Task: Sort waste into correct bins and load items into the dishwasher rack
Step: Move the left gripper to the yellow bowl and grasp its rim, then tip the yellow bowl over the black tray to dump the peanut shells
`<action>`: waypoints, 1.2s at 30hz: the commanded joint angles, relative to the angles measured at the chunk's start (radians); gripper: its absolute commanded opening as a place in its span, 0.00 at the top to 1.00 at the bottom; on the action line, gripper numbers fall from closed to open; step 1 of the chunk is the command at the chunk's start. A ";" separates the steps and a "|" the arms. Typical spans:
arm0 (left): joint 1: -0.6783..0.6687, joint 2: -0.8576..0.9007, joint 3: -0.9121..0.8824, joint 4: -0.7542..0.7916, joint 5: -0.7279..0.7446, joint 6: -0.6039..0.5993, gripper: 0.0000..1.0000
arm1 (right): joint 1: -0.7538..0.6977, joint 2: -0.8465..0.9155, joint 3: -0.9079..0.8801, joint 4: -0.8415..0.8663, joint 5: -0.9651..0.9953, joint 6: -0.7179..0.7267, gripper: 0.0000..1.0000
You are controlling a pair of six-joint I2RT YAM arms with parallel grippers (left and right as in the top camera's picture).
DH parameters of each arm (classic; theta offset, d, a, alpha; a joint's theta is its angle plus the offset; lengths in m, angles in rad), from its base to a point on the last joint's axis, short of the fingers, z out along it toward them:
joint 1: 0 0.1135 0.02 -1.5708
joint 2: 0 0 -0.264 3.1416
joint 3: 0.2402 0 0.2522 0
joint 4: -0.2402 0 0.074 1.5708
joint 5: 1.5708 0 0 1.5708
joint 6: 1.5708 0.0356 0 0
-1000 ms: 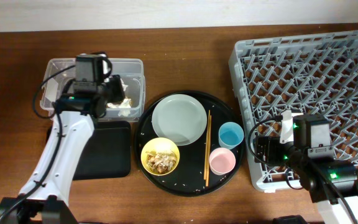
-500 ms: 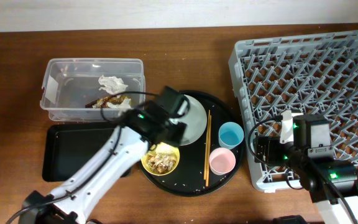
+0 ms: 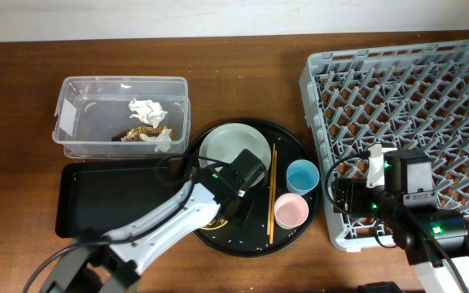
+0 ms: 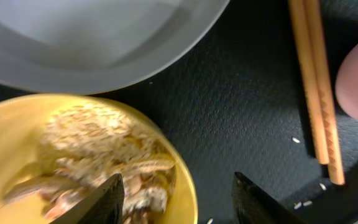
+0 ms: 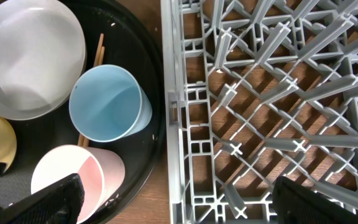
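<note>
My left pincer (image 4: 176, 190) is open, its jaws straddling the rim of the yellow bowl (image 4: 14, 140). The bowl holds food scraps (image 4: 98, 149) and sits on the round black tray (image 4: 241, 106). My right pincer (image 5: 179, 196) is open over the rack (image 5: 260, 93) edge.

Setting: a robotics test bench staged as a dish-clearing station, judging by the bare brown wooden table (image 3: 243, 81) against a plain pale wall (image 3: 218, 16), the cabled left arm (image 3: 173, 218) and right arm (image 3: 414, 199) at its near edge, and a grey dishwasher rack (image 3: 397, 89).
</note>
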 commanded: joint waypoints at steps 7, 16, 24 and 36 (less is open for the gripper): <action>-0.008 0.056 -0.012 0.082 0.017 -0.014 0.69 | -0.003 0.001 0.017 -0.005 0.001 0.008 0.02; -0.008 0.056 -0.012 0.087 0.016 -0.013 0.99 | -0.003 0.001 0.017 -0.004 0.001 0.007 0.02; -0.007 0.002 0.079 -0.050 -0.086 -0.014 0.99 | -0.003 0.001 0.017 -0.005 0.001 0.007 0.02; 0.270 -0.239 0.101 -0.163 0.120 0.023 1.00 | -0.003 0.001 0.017 -0.005 0.001 0.008 0.02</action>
